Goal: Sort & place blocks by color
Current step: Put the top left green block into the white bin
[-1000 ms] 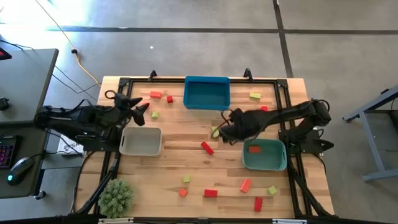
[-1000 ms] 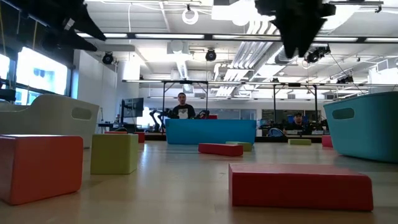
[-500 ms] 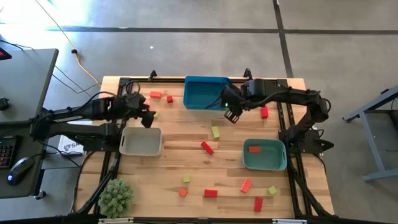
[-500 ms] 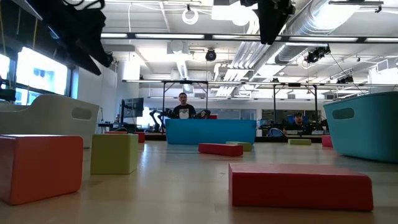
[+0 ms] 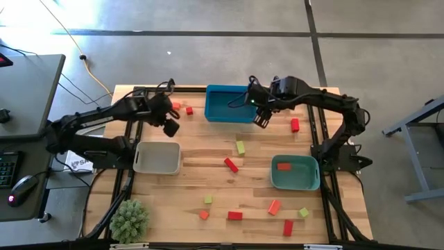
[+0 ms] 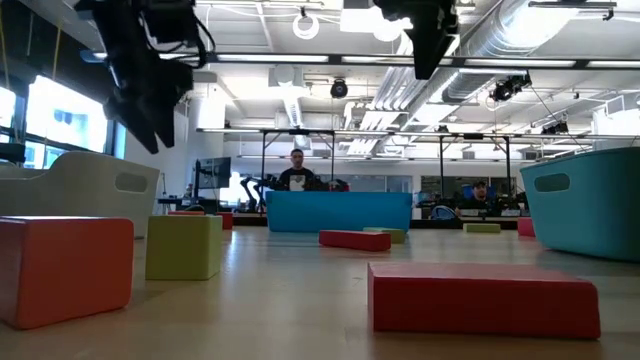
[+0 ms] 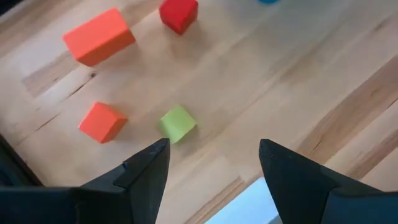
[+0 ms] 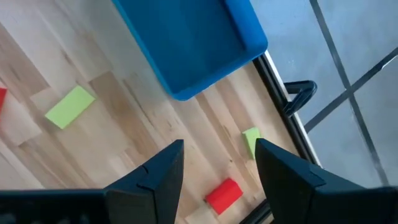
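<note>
Red, orange-red and yellow-green blocks lie scattered on the wooden table. My left gripper (image 5: 170, 125) hangs open over the far left group: an orange oblong (image 7: 98, 36), a red cube (image 7: 179, 14), an orange-red cube (image 7: 101, 121) and a yellow-green cube (image 7: 178, 123), all flat on the wood. My right gripper (image 5: 262, 115) hangs open, high above the blue tray's (image 5: 229, 104) right end, with nothing between its fingers (image 8: 219, 149). Below it lie a yellow-green oblong (image 8: 69, 106), a yellow-green block (image 8: 252, 140) and a red block (image 8: 224, 194).
A beige tray (image 5: 157, 157) stands at the left. At the right, a teal tray (image 5: 295, 173) holds one red block (image 5: 283, 166). Several blocks lie at mid-table and along the near edge. A fuzzy green plant ball (image 5: 130, 221) sits at the near left corner.
My left gripper has come lower, tipping downward over the far left blocks. My right gripper has risen from the yellow-green block at mid-table and gone toward the far edge, turning about; that block stays on the table.
</note>
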